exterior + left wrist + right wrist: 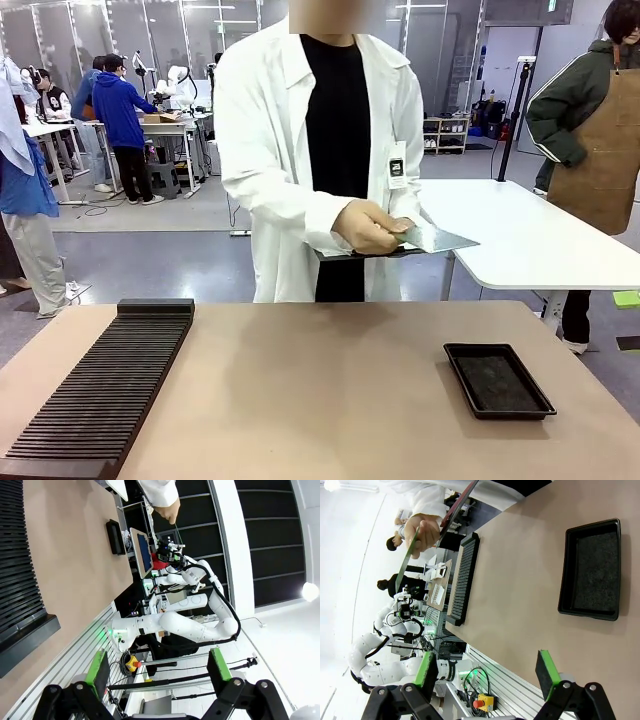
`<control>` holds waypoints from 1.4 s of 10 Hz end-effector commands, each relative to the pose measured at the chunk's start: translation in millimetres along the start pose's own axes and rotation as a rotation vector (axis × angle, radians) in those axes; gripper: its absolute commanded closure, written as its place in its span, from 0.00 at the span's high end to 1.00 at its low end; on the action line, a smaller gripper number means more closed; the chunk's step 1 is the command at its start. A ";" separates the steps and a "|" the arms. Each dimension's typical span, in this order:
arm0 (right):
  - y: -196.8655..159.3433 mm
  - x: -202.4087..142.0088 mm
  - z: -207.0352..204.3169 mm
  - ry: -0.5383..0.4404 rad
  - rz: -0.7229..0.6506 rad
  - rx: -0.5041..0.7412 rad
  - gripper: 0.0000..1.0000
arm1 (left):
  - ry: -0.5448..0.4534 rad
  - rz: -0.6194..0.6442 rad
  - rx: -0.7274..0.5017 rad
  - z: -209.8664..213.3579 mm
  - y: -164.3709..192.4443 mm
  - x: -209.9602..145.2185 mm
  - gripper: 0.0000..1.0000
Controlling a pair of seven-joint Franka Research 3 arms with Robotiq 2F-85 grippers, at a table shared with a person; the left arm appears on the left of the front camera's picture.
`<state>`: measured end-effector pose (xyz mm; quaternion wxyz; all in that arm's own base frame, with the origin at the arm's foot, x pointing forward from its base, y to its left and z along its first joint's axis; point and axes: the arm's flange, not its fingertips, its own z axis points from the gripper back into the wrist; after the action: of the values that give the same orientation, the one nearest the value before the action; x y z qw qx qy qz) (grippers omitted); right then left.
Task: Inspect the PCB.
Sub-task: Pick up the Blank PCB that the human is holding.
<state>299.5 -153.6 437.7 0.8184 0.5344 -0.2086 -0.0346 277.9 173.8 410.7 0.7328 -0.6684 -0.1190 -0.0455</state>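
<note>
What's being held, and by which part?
The person's hand pinches the thin grey-green rectangular circuit board by one end; left gripper and right gripper are open, empty.

A robotics lab in an open hall; the person [270, 150] across the tan worktop [320, 420] wears a white lab coat with a clipped badge [397, 167]; behind are a grey floor [160, 250], glass partitions [90, 35] and a white worktop [540, 240]; other people [118, 110] stand at farther worktops, and one nearer wears a brown apron [605, 160]; a black slotted rack [100, 390] and a shallow black tray [498, 380] sit on the tan worktop; a white robot arm [185, 625] rises near a ribbed aluminium rail [70, 660] and a red emergency-stop button [131, 664].
</note>
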 end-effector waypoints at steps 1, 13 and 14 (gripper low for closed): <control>0.8 -0.2 0.9 -0.001 0.008 0.010 1.00 | 0.003 0.009 0.013 -0.3 -5.4 1.2 1.00; 69.1 68.1 -76.6 0.173 -0.438 0.166 1.00 | 0.003 0.009 0.013 -0.3 -5.4 1.2 1.00; 81.2 74.3 -89.6 0.171 -0.462 0.184 1.00 | 0.003 0.009 0.013 -0.3 -5.4 1.2 1.00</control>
<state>378.0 -72.3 492.3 0.7607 0.6341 -0.0238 -0.1366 278.0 173.6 411.1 0.7331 -0.6681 -0.1190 -0.0460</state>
